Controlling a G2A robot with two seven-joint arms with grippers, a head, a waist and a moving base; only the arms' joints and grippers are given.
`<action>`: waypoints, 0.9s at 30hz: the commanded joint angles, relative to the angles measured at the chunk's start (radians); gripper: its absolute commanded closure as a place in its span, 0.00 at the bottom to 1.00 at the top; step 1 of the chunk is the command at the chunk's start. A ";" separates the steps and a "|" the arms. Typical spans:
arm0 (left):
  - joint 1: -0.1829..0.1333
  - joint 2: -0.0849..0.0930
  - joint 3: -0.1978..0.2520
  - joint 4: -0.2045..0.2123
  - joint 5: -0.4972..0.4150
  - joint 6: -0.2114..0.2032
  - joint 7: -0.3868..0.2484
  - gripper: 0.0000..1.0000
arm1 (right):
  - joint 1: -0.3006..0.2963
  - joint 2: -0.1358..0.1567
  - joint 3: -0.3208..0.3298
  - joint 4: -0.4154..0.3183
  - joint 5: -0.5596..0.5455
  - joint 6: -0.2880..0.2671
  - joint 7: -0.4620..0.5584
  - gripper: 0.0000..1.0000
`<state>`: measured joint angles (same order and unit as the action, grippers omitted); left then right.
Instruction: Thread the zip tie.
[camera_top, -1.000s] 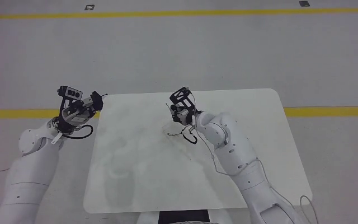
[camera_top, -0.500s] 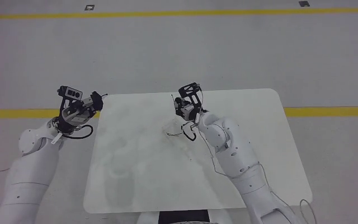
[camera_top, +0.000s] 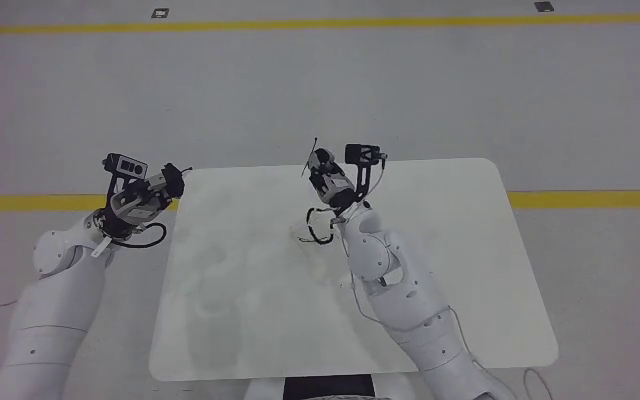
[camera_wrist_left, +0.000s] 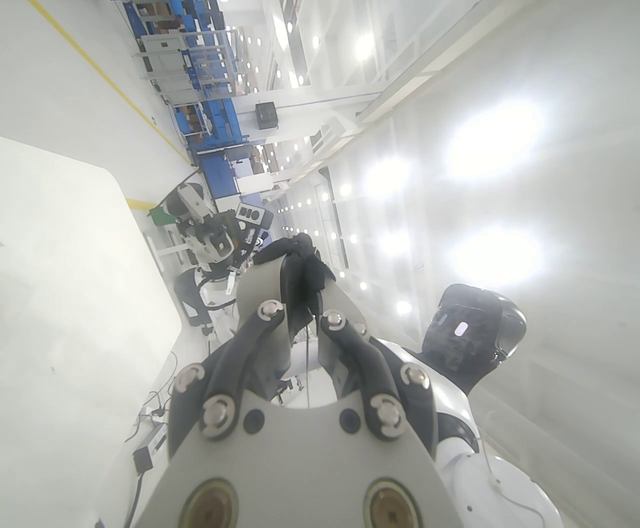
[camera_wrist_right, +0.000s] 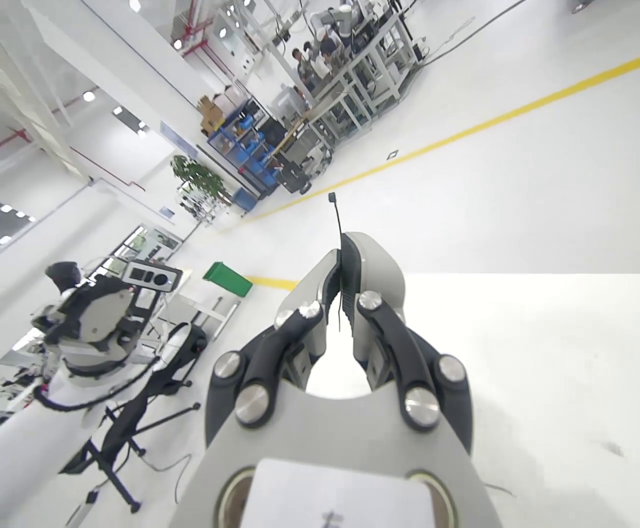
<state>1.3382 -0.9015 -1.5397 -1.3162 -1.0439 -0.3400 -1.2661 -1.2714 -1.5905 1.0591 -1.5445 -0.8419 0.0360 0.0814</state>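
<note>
A thin black zip tie (camera_wrist_right: 339, 220) stands up out of my right gripper (camera_wrist_right: 342, 255), which is shut on its strap; the small square head is at the free end. From above, the right gripper (camera_top: 320, 172) hangs over the far edge of the white table (camera_top: 450, 250), with the zip tie (camera_top: 310, 160) pointing away past that edge. My left gripper (camera_top: 177, 178) is held off the table's far left corner. Its black pads (camera_wrist_left: 300, 270) are pressed together, and I cannot make out anything held between them.
The left wrist view shows another robot's gripper (camera_wrist_left: 205, 235) farther off, beyond the table corner (camera_wrist_left: 115, 200). A yellow floor line (camera_top: 580, 199) runs past both sides of the table. A tiny dark speck (camera_top: 340, 285) lies mid-table.
The right gripper has lifted and swung toward the table's far edge with the zip tie, turning its wrist. The left arm has kept still.
</note>
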 joint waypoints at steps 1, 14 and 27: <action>0.000 0.000 0.000 0.000 0.000 0.000 0.000 1.00 | 0.010 -0.004 -0.020 0.003 0.000 0.003 -0.012 1.00; 0.031 -0.008 0.019 -0.010 -0.017 0.015 0.042 1.00 | 0.003 -0.010 -0.036 -0.012 0.023 0.003 -0.071 1.00; 0.050 -0.077 0.128 0.039 -0.004 0.000 0.071 1.00 | 0.074 -0.069 -0.196 0.080 0.103 0.058 -0.294 1.00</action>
<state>1.3906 -0.9730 -1.4154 -1.2801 -1.0514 -0.3400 -1.1971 -1.2022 -1.6565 0.8711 -1.4729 -0.7386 0.0925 -0.2077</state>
